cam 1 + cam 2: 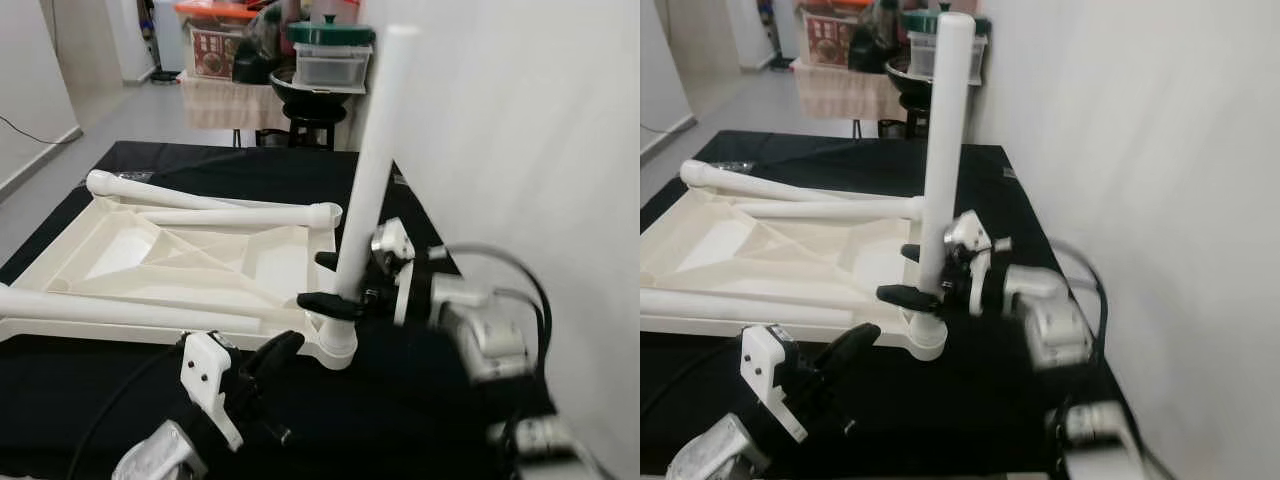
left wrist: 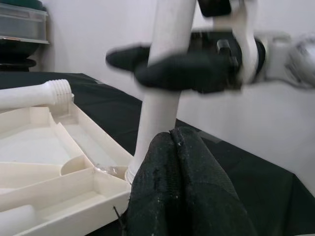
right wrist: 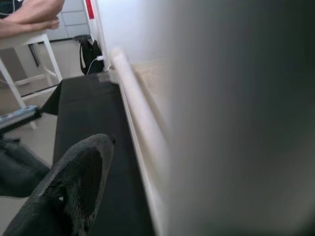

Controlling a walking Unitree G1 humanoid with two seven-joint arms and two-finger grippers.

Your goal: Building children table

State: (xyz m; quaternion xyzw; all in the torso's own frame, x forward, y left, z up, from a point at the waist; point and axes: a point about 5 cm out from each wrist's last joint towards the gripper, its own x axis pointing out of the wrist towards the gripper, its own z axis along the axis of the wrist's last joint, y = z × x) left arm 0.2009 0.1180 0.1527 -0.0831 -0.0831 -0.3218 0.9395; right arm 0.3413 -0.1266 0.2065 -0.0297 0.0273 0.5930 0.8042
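Two loose white legs lie across the upturned cream tabletop, which rests underside-up on a black cloth that covers the work surface. A third loose leg lies along the tabletop's near edge. Just to the right of the tabletop rises a plain white wall, and beyond its far edge a grey floor runs back into the room.

At the tabletop's near right corner, a fourth leg stands upright in its round socket. The right gripper clamps this upright leg low down, one black finger on either side, just above the socket. The left gripper hovers above the cloth close in front of the same corner, its black fingers pressed together and holding nothing, the tips just short of the socket.

Well behind the tabletop, a black stool and a cloth-draped stand hold clutter: a clear box with a dark green lid, a dark bowl and a red-lidded basket. No writing there can be read. In the right wrist view, a person's bare foot rests on a white stool beyond the end of the black cloth.
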